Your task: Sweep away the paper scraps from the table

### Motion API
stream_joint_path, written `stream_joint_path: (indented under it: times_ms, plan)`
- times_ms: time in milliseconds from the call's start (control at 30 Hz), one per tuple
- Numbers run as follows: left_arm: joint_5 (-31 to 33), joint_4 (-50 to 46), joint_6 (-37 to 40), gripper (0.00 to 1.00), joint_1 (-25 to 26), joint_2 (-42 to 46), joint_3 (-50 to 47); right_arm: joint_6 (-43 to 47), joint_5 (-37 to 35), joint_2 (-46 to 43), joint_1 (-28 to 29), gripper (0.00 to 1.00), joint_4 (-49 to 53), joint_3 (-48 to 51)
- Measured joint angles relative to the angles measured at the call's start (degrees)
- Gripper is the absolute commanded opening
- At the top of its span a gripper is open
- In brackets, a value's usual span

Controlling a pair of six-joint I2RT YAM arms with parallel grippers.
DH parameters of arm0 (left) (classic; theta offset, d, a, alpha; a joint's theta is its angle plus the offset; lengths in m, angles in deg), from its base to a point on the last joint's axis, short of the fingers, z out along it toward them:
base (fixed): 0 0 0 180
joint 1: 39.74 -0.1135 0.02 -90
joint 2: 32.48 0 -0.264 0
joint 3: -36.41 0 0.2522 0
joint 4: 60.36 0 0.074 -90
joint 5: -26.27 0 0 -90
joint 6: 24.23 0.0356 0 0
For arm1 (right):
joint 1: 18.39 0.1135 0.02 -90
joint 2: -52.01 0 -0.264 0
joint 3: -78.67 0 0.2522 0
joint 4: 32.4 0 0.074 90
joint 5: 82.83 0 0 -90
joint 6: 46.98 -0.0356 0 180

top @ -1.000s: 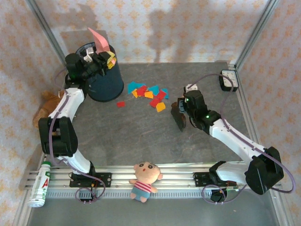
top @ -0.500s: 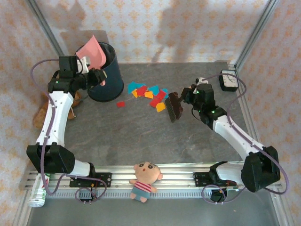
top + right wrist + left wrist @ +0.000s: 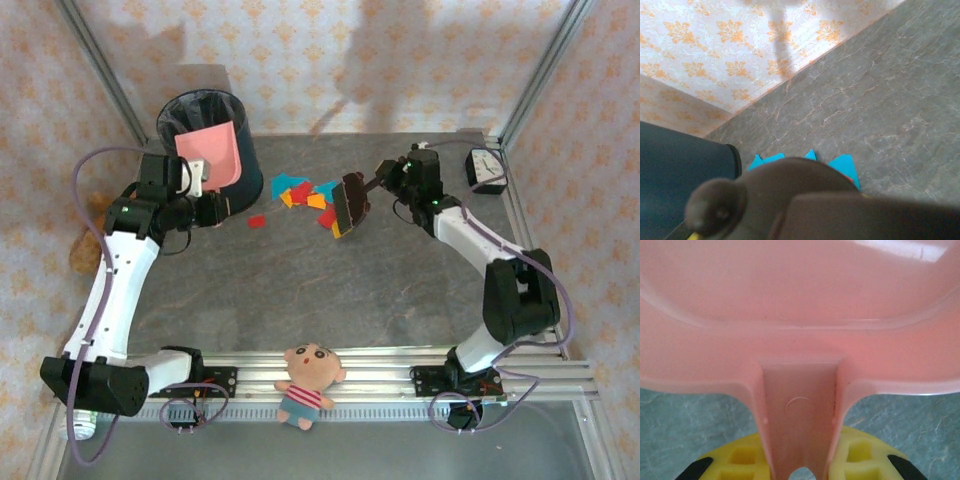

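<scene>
Orange-flowered wallpaper backs the grey bench [image 3: 330,290], where the paper scraps [image 3: 312,195] lie clustered at the far middle, just right of the dark bin [image 3: 252,170]. The left claw [image 3: 205,205] is clamped on the handle of the pink dustpan [image 3: 215,152], which hides part of the bin's front. In the left wrist view its yellow pads [image 3: 862,460] are cut off at the lower edge. The right claw [image 3: 388,182] is closed on the brown brush [image 3: 350,205], whose head covers the cluster's right edge. Up close the brush is blurred, with only blue scrap tips showing past it.

Top: high behind, over table [image 3: 330,290]. Left wrist: tight on dustpan [image 3: 800,315]. Right wrist: low, seemingly facing bin [image 3: 680,165].
</scene>
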Motion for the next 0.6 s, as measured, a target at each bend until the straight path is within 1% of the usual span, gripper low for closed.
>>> stream_joint_path:
  times_ms: [367,600]
  plan:
    - [0.3,-0.9,0.1,0.0,2.8,0.2,-3.5,-3.3,3.9,13.7,-0.5,0.0,-2.6,-9.9]
    - [0.3,-0.9,0.1,0.0,4.3,0.2,-4.7,-4.4,3.7,16.4,-0.5,0.0,-2.4,-10.3]
